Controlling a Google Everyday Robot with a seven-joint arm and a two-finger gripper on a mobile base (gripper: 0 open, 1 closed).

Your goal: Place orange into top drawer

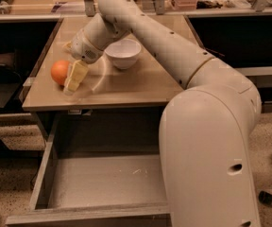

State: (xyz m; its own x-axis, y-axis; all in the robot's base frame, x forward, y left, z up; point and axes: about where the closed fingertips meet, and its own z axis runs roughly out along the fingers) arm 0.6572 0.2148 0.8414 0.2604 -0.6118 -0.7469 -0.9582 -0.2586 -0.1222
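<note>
The orange (58, 72) lies on the left part of the wooden tabletop (126, 86). My gripper (70, 85) hangs down from the arm right against the orange's right side, low over the table. Its pale yellow fingers (76, 75) look open, with nothing held, and the near one overlaps the orange's right edge. The top drawer (103, 181) is pulled out below the table's front edge. It is grey, shallow and holds nothing.
A white bowl (123, 52) stands on the table right of the gripper, close under the arm. My arm's large body (207, 155) fills the right side and hides the table's right part. Dark shelves flank the table.
</note>
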